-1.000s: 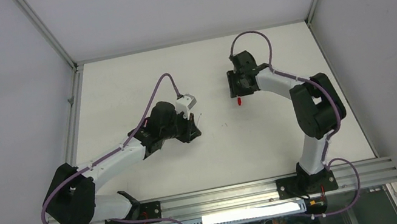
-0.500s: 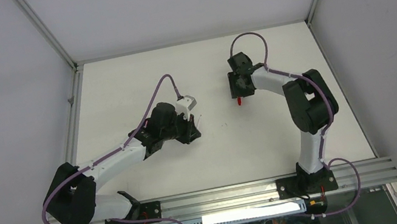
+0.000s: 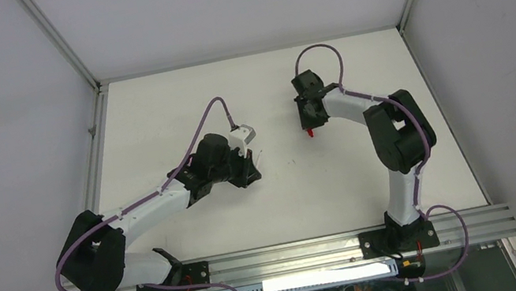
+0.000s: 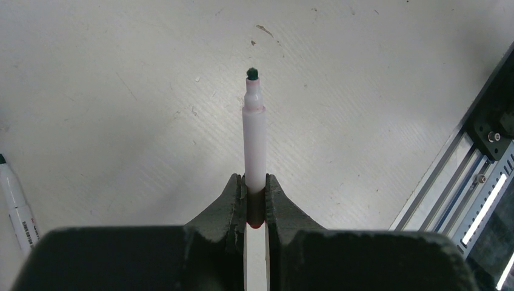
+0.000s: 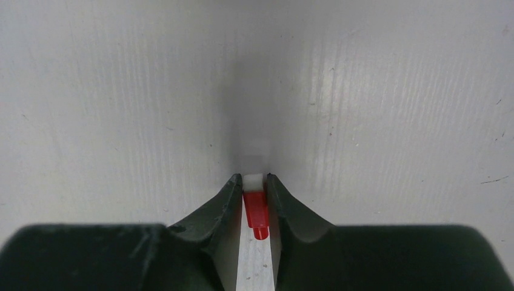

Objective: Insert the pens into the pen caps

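**Left gripper has the pen, right gripper is closing on the cap — line them up before pushing**

Left gripper (image 4: 255, 182) is clenched on a pale pen (image 4: 254, 139), pinching it low on the barrel so that most of the body and the dark green tip stick straight out ahead of the jaws, clear above the worktop (image 4: 121, 91). Right gripper (image 5: 255, 182) is closing around a red cap (image 5: 256, 212), jaws either side but not yet gripping it, with its whitish end pointing away from the wrist camera and close to the surface. In the top view the two arms stand well apart, the cap on the right and the pen on the left.

The next step looks like bringing the two together in the air. To do it well:

- Lift the cap clear of the worktop first, so it does not drag.
- Check which end of the cap is open (the wrist view does not settle this) and turn that end toward the pen tip.
- Put both on one axis before closing the gap — a long overhang like this pen's will swing off line with a small wrist error.
- Push slowly along the axis; a sideways shove could twist the cap out of its narrow hold.

A second pen (image 4: 17, 206) lies at the left edge of the left wrist view, untouched.
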Motion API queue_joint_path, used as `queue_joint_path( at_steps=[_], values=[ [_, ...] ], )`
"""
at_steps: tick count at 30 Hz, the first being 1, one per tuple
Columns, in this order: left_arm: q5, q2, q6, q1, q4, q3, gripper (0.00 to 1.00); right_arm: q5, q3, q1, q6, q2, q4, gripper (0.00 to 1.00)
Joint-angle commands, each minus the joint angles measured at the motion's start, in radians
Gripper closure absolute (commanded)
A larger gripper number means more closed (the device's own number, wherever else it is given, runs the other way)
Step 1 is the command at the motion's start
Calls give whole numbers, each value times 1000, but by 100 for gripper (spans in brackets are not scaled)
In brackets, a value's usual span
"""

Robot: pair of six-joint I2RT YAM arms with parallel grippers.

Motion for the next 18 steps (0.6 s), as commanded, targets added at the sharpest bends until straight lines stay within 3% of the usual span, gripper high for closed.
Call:
queue_joint_path(
  at_steps=[1,7,11,18],
  values=[
    [31,-3,19,-9,37,-6,100,18,29,7,9,21,-18,76],
    [28,-3,22,-9,36,-14,100,23,52,14,6,66,-45,76],
    [38,28,33,-8,46,9,100,13,47,15,16,71,-42,92],
    [36,130,3,-6,169,47,100,-52,46,40,47,5,-4,96]
  ],
)
